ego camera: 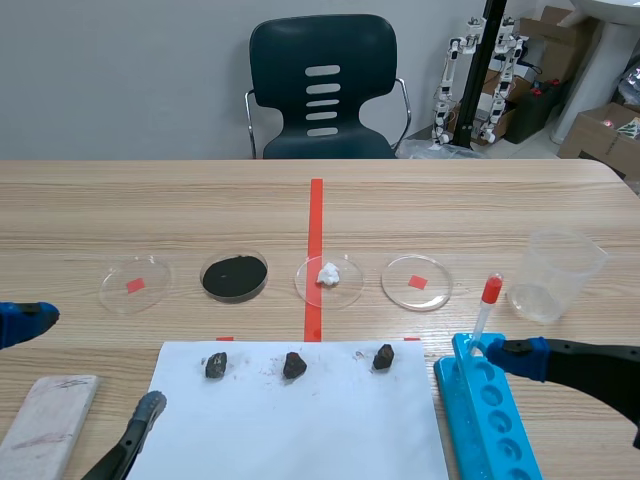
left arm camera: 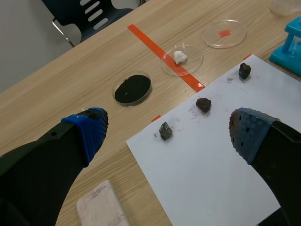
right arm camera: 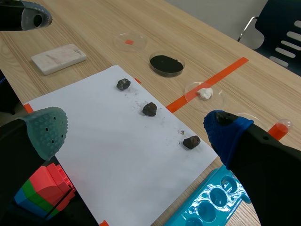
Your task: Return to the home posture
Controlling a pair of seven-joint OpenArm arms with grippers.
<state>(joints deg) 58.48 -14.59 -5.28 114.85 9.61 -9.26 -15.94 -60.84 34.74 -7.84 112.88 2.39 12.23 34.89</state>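
My left gripper (left arm camera: pixel 169 131) is open and holds nothing. It hangs over the left edge of a white paper sheet (ego camera: pixel 300 420), to the left of the leftmost of three dark rocks (left arm camera: pixel 165 131). In the scene view its blue fingertip (ego camera: pixel 28 320) and grey fingertip (ego camera: pixel 149 406) show at the lower left. My right gripper (right arm camera: pixel 136 134) is also open and holds nothing, just right of the sheet. Its blue pad (ego camera: pixel 526 357) sits over the blue tube rack (ego camera: pixel 490 415).
Four petri dishes stand in a row past the sheet, among them one with black powder (ego camera: pixel 235 276) and one with a white lump (ego camera: pixel 329 277). A red-capped tube (ego camera: pixel 487 305) stands in the rack. A plastic cup (ego camera: pixel 558 275) is at the right, a white block (ego camera: pixel 45 425) at the left.
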